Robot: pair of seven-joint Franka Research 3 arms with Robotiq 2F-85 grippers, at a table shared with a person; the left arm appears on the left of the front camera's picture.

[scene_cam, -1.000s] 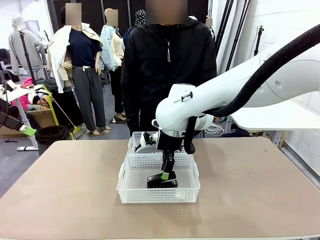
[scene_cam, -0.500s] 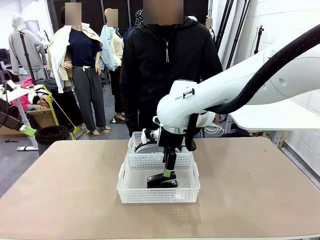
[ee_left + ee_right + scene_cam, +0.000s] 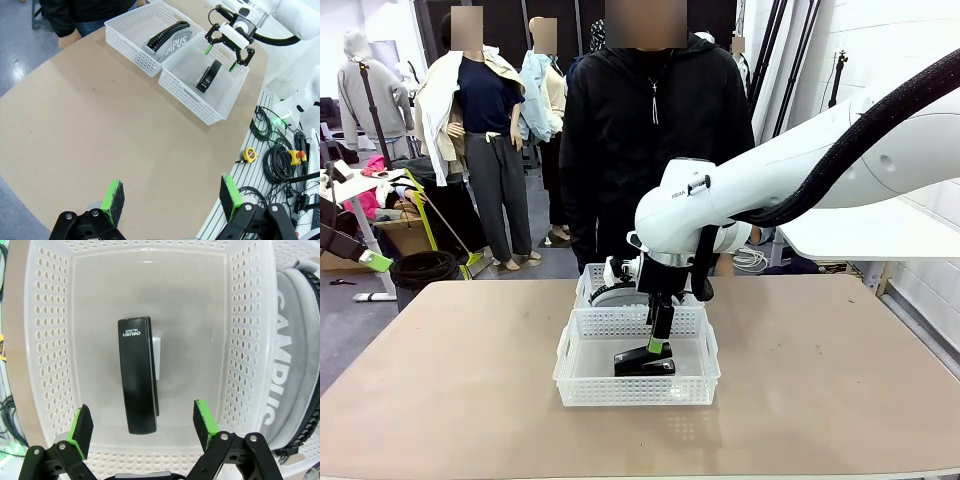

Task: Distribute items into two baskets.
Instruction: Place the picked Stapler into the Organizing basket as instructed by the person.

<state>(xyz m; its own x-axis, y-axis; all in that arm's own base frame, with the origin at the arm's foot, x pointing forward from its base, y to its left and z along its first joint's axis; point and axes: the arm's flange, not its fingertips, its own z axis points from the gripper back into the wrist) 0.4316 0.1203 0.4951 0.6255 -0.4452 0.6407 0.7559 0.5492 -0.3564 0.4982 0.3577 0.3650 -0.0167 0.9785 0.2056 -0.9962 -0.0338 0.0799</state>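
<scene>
Both sets of fingers stand wide apart and hold nothing. On the right arm, the fingers point(image 3: 142, 432) hang just above the stapler point(image 3: 138, 374), one green pad point(image 3: 81, 430) on each side of it and neither touching it. Seen from the front, those fingers point(image 3: 660, 345) point straight down into the near basket point(image 3: 636, 388), and the stapler point(image 3: 644, 362) lies flat on its floor, about the middle. The far basket point(image 3: 588, 283) sits touching the near one, on the person's side, and holds the grey CAMPUS piece point(image 3: 170, 39), which lies curled along its length with its black edging up.

The left arm's fingers point(image 3: 170, 202) hover over bare tabletop point(image 3: 100, 125), well apart from the baskets, with both green pads spread. From that wrist, the right arm's fingers point(image 3: 221, 50) show over the near basket point(image 3: 200, 107) with the stapler point(image 3: 208, 76) under them. A person point(image 3: 650, 140) in a black jacket stands at the far edge.
</scene>
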